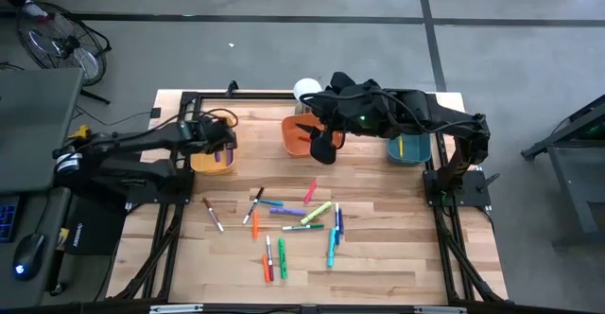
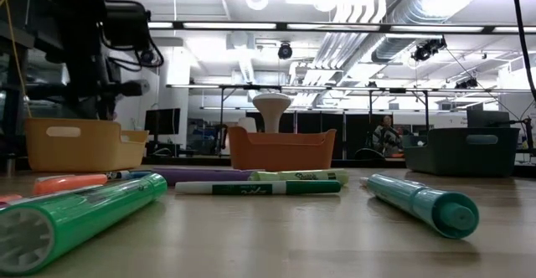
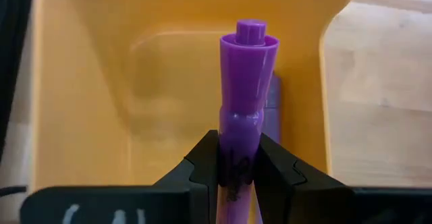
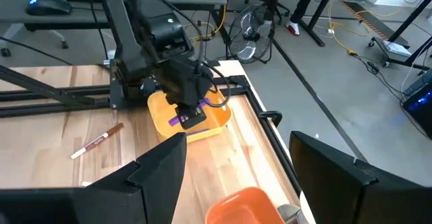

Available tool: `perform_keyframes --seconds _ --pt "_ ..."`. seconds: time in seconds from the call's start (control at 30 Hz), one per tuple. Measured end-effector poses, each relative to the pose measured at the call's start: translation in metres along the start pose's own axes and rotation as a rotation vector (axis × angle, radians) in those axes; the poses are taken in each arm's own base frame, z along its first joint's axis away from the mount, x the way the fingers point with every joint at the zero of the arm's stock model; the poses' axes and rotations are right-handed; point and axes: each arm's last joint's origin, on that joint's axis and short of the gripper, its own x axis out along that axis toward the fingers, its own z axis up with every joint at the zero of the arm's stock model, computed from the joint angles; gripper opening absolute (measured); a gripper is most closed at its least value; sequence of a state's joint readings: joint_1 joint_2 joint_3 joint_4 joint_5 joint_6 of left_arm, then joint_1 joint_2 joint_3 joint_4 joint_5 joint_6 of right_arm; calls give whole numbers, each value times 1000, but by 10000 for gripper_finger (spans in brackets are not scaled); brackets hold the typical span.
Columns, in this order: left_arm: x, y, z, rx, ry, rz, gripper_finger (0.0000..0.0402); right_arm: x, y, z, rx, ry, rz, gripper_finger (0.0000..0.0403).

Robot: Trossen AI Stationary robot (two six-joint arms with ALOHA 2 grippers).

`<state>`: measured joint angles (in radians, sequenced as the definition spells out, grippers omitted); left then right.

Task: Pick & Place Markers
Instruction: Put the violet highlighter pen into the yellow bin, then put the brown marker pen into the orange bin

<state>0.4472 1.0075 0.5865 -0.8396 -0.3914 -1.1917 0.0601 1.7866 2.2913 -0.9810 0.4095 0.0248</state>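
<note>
The high view looks down at a slant on the pale wooden plank table; the low one skims level across it. Both wrist views share the yellow plastic bin.

The purple marker held in the left claw runs off the left wrist picture's edge below the fingers, so its lower end is unseen. In the high view, the right arm covers much of the orange bin, and the right claw is a dark mass there. The loose markers mid-surface are too small in the high view to read labels. The low view cuts off the near green marker.
</note>
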Motion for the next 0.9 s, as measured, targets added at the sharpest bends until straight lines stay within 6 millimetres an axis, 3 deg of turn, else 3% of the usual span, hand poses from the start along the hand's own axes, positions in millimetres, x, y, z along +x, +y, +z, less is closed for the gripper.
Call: perform_keyframes --seconds 0.3,0.47,0.63,0.9 --pt "18 -6 7 6 85 13 62 -1 1 -4 -19 39 3 252" --pt "20 -7 6 11 97 26 117 -1 2 -6 -30 54 2 252" --pt "20 -7 5 14 113 16 133 -1 2 -9 -43 83 2 252" --pt "-2 -11 16 60 83 -64 136 -11 -4 -11 -93 111 -87 252"
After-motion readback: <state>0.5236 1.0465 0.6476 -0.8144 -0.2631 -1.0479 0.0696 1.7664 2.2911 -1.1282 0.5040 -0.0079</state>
